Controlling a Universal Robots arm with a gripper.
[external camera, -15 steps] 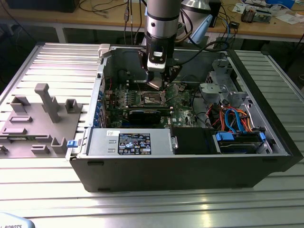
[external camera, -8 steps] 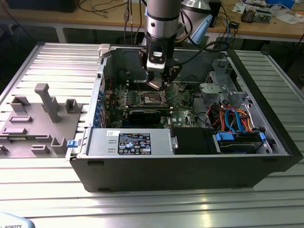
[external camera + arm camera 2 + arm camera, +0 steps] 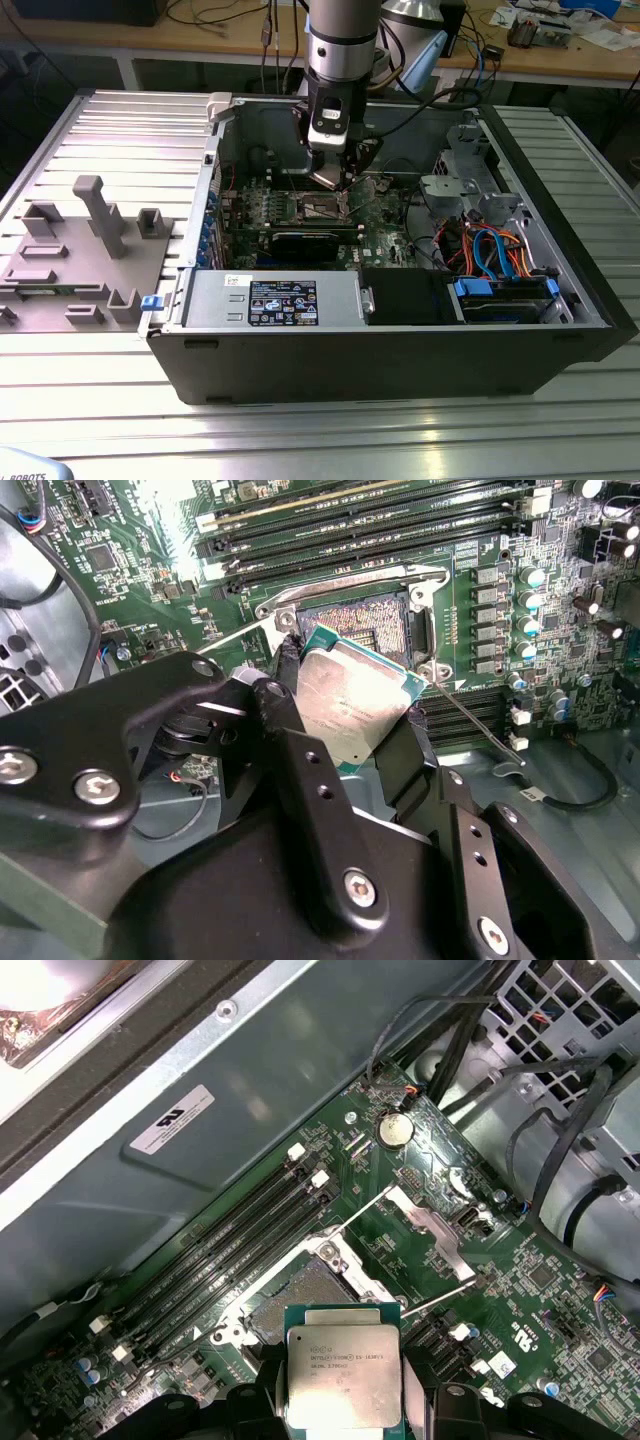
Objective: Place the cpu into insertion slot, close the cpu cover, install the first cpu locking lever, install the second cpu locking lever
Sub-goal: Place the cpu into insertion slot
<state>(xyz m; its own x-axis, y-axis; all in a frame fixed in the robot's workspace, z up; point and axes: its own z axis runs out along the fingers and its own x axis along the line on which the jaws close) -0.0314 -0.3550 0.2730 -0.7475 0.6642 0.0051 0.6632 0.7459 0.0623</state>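
Cpu, a flat square silver-topped chip, hangs clamped in the black tool just above the silver-rimmed square insertion slot; seating, covering and locking are not yet done.

Arm: silver-grey metal tube with dark bands, then a black wrist block with a pale grey patch. Gripper: matte black links, flat black fingers with small round holes, shiny silver screws at the joints.
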